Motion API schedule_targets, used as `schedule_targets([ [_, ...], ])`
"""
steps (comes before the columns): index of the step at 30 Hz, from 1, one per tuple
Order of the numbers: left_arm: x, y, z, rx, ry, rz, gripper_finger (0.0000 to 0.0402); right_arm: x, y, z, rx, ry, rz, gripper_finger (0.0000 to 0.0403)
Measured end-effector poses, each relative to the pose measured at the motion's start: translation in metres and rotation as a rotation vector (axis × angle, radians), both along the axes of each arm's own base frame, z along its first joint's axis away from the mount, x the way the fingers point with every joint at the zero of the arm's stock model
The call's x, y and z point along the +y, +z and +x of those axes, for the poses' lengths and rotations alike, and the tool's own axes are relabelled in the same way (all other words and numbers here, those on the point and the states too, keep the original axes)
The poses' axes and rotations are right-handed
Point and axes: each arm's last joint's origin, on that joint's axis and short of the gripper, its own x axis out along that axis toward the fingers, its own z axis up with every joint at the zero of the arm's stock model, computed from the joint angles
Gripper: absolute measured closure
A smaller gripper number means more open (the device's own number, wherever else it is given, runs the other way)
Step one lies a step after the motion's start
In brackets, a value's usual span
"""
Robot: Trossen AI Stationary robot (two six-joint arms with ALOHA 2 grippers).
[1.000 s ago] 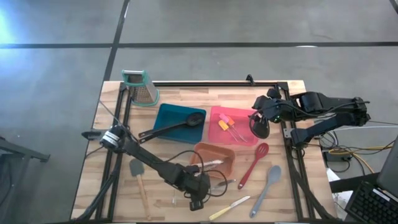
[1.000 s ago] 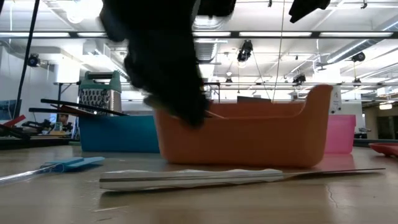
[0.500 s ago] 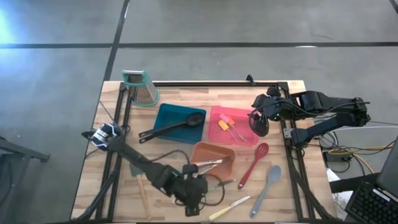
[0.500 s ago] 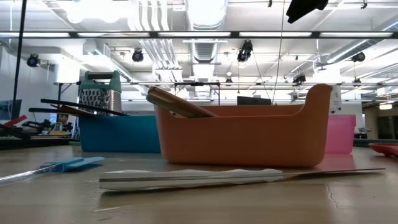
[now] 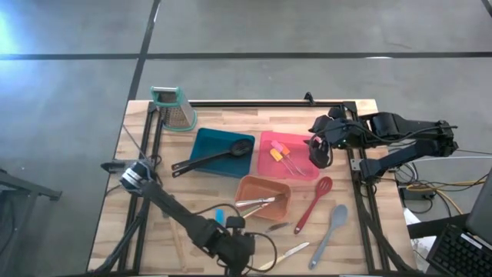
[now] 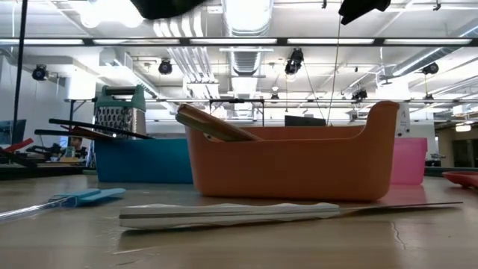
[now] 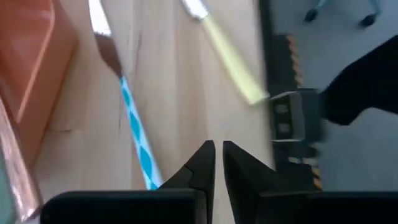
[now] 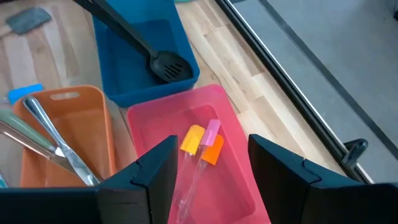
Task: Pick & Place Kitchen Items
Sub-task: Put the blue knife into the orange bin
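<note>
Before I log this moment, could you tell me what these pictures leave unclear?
- Left gripper: high view, its own arm covers the fingers at the table's near edge; wrist view shows them nearly shut with nothing between.
- Orange tray contents: low view, the wall hides all but one handle tip.
- Yellow-handled knife: left wrist view, blurred, blade cut off by the edge.
- Pink tray: low view, mostly behind the orange tray.

**Tabletop Tally**

Three trays: blue tray (image 5: 207,142), pink tray (image 5: 296,146), orange tray (image 5: 265,187). One box grater (image 5: 171,105). At least four long utensils: two black-handled ones (image 5: 215,158), red spoon (image 5: 313,204), grey spoon (image 5: 329,233). Two knives lying loose: yellow-handled knife (image 5: 286,254), blue-handled knife (image 7: 134,118). One blue-headed spatula (image 5: 219,216), one grey-headed spatula (image 8: 28,18). At least two small spatulas (image 8: 205,143) in the pink tray, at least two metal utensils (image 8: 56,146) in the orange tray; exact numbers unclear. Two robot arms: left arm (image 5: 169,204), right arm (image 5: 400,127).
</note>
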Motion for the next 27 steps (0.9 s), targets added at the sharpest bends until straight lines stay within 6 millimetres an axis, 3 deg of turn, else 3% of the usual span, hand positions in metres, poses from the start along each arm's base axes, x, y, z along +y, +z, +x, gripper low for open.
schedule_targets([
  [7,0.007,-0.027,0.006,0.043,-0.002,0.020,0.0347,0.000,0.000,0.001,-0.006,0.004,0.003,0.0216],
  [14,0.014,-0.048,0.000,0.099,0.032,0.031,0.0292,0.000,0.000,0.000,-0.005,0.005,0.004,0.0216],
  [21,0.010,-0.037,0.009,0.027,0.033,-0.031,0.0230,0.000,0.000,0.000,-0.004,0.006,0.004,0.0216],
  [27,0.009,-0.027,0.012,-0.015,0.002,-0.019,0.0220,0.000,0.000,0.000,-0.004,0.007,0.003,0.0216],
])
